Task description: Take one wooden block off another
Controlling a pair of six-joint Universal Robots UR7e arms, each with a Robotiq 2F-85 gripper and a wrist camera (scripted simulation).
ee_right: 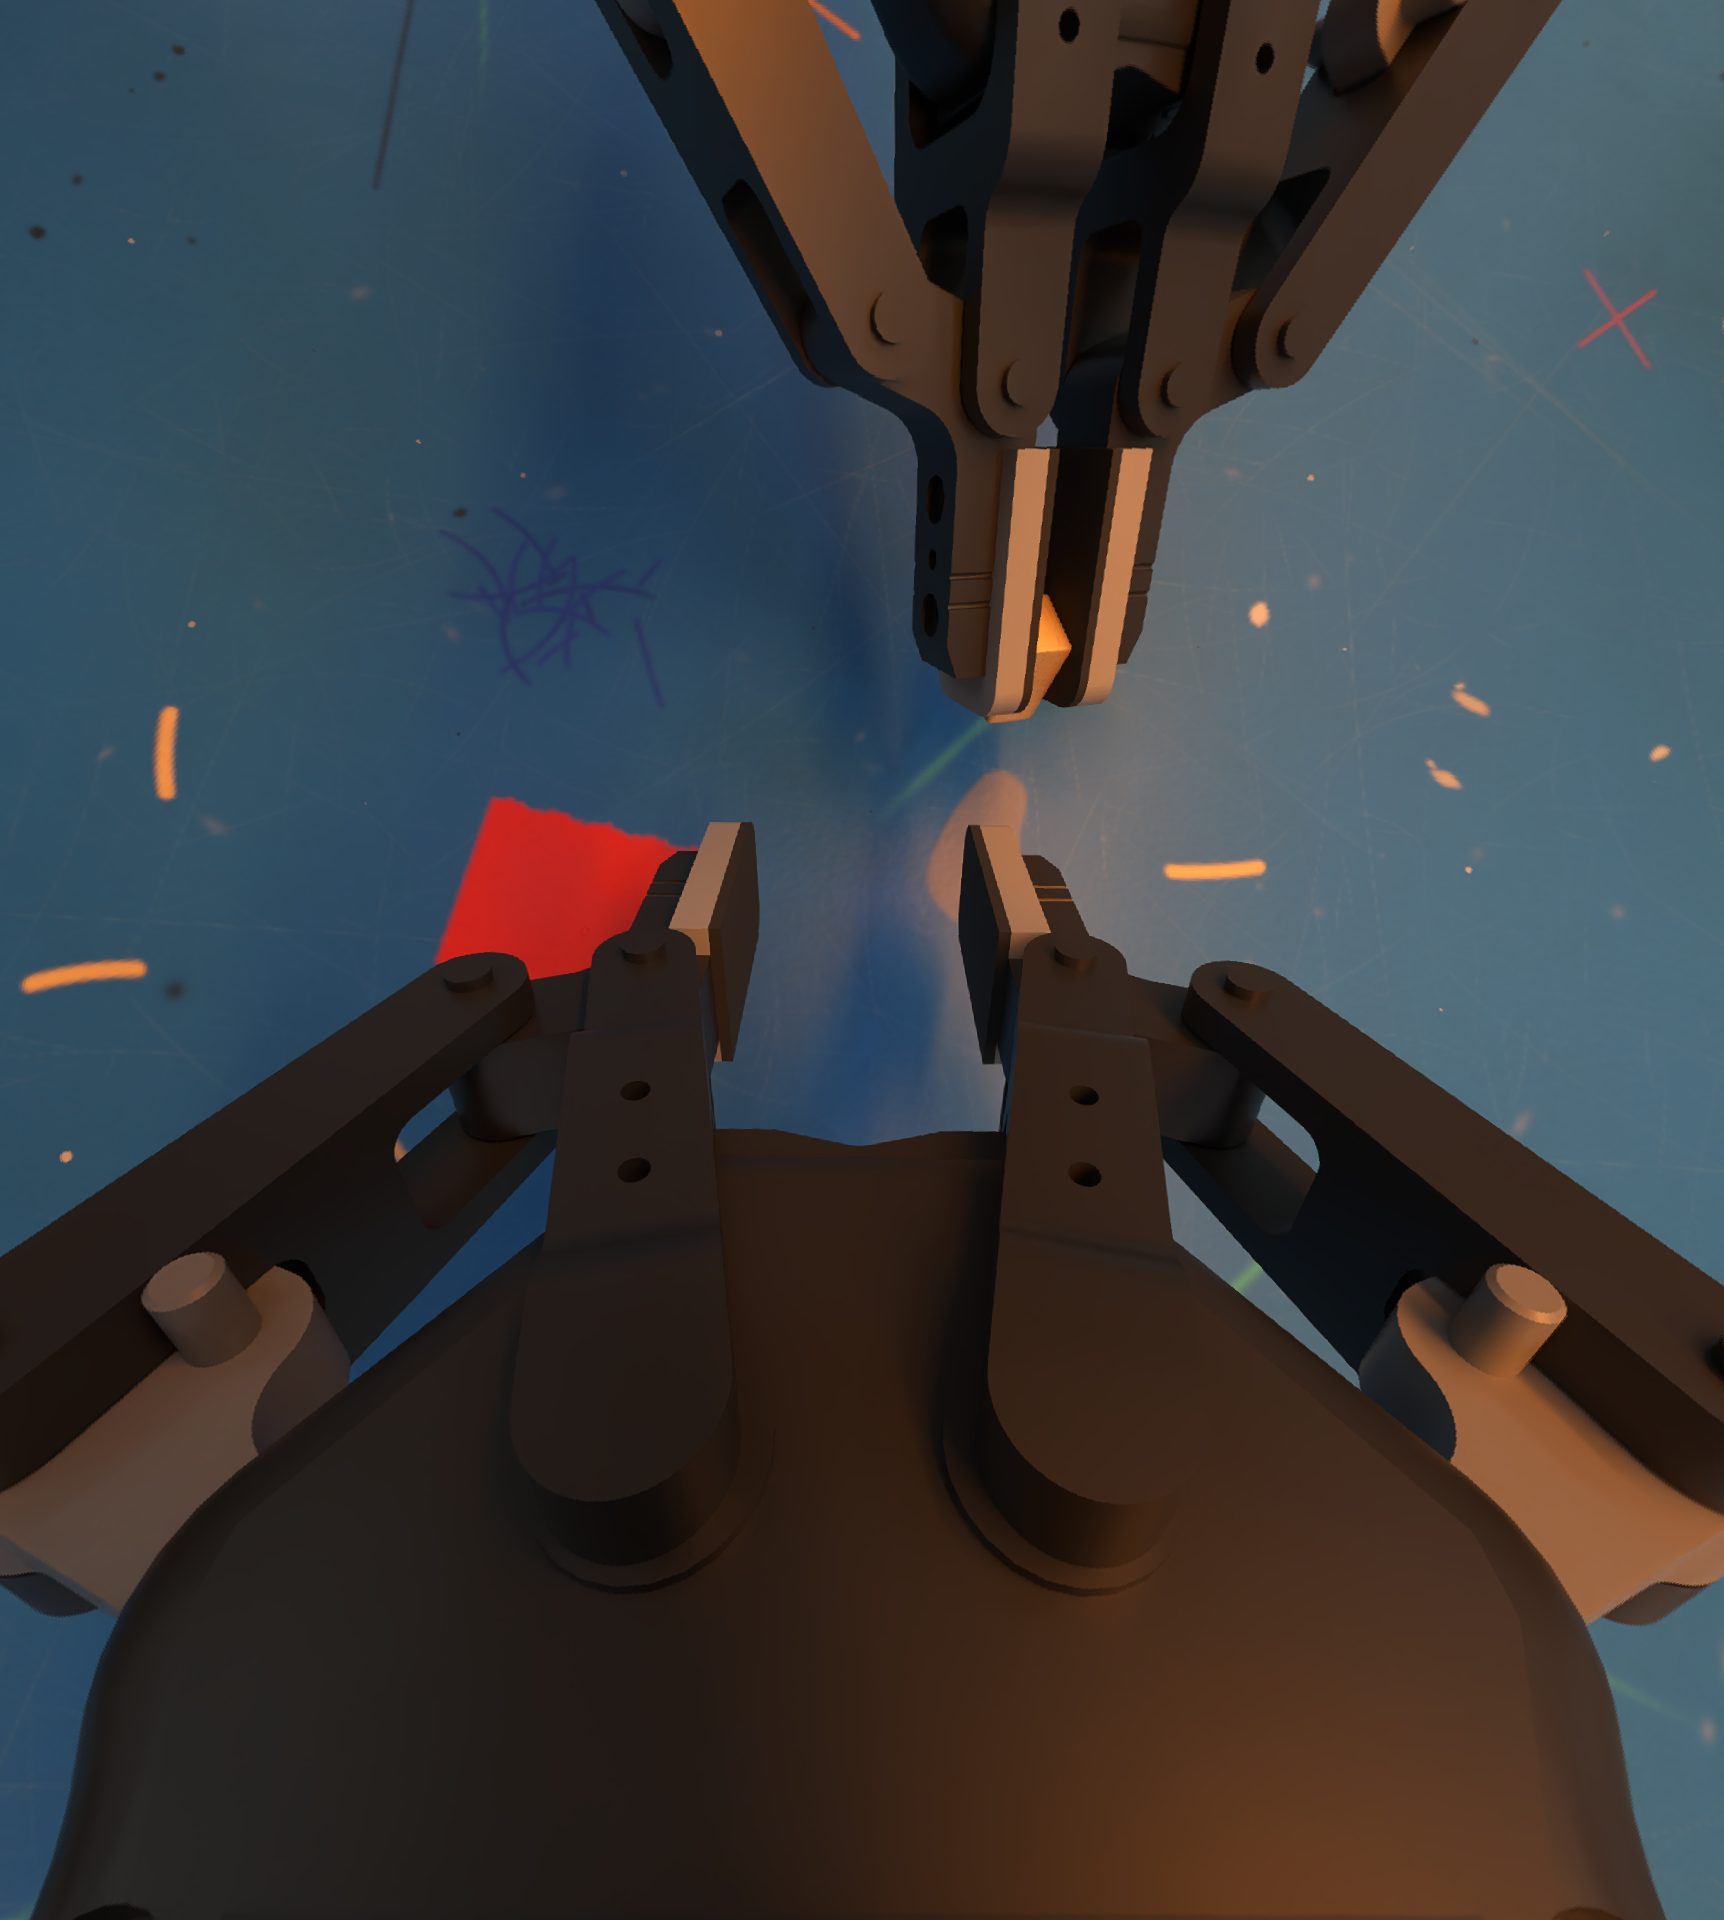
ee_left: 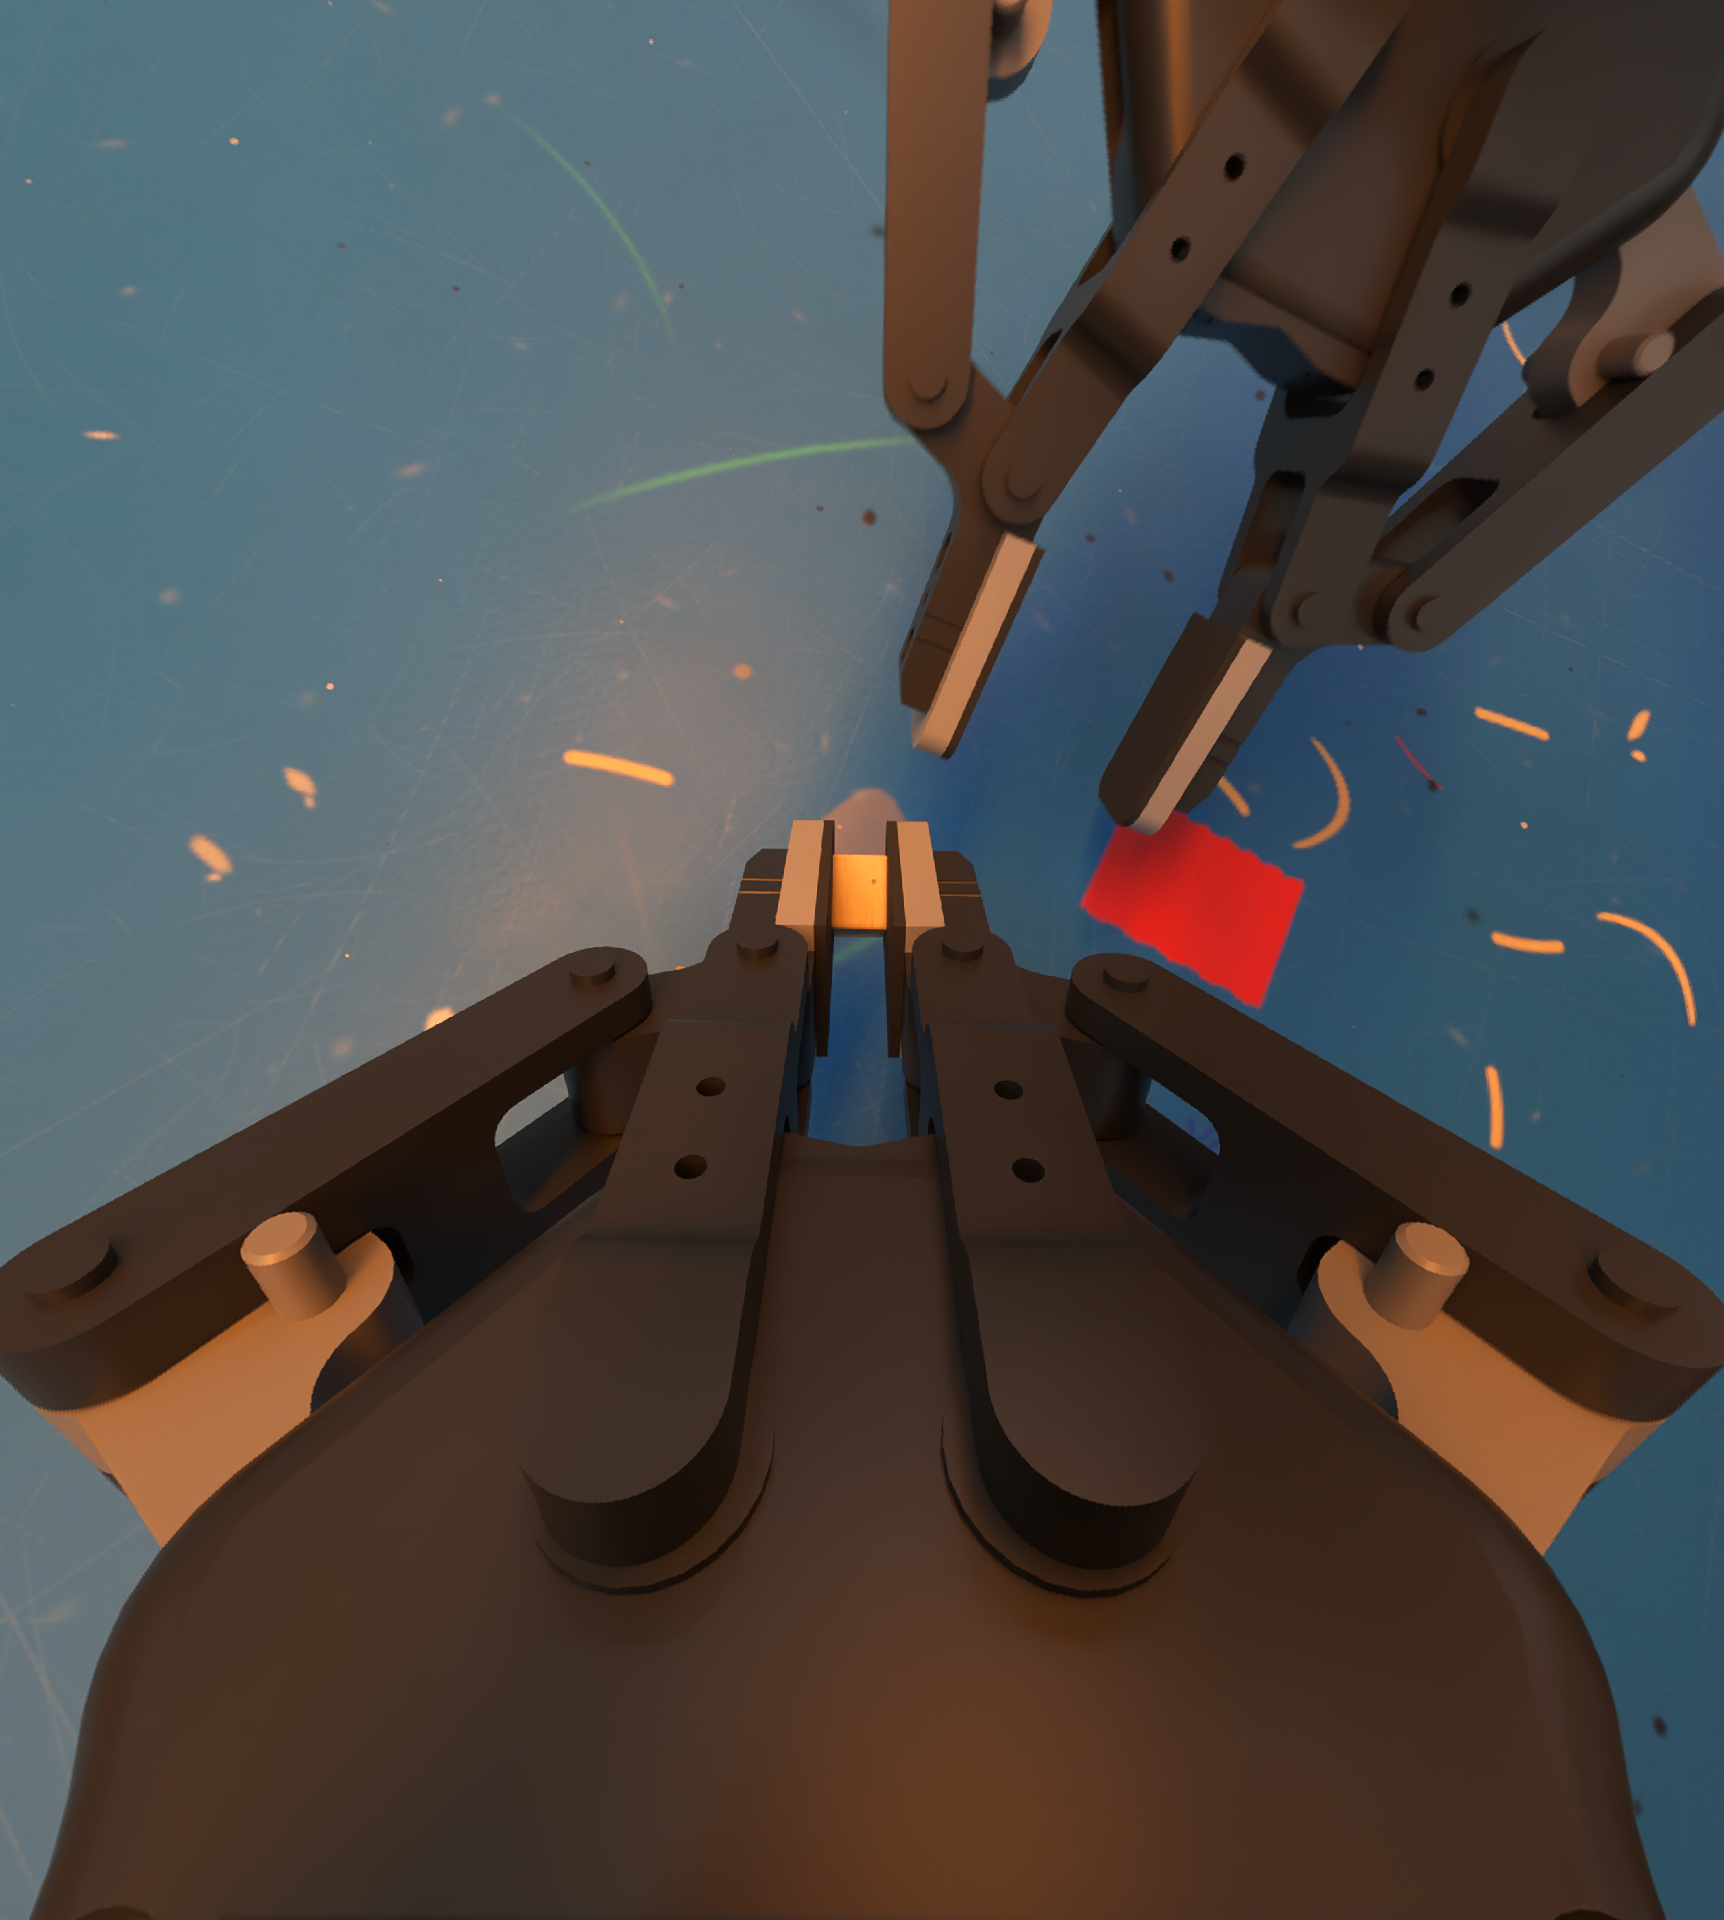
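My left gripper (ee_left: 859,878) is shut on a small wooden block (ee_left: 859,890), held between its pads above the blue table. In the right wrist view the same left gripper (ee_right: 1043,675) hangs at the top centre with the wooden block (ee_right: 1052,636) showing as an orange corner between its fingers. My right gripper (ee_right: 860,914) is open and empty, its pads well apart. It also shows in the left wrist view (ee_left: 1045,779) at the upper right, open, above the table. No second wooden block is visible in either view.
A flat red patch (ee_left: 1196,904) lies on the blue table (ee_left: 318,520), just below the right gripper's fingertip; it also shows in the right wrist view (ee_right: 546,883) beside the left finger. The table bears orange flecks, scratches and pen marks.
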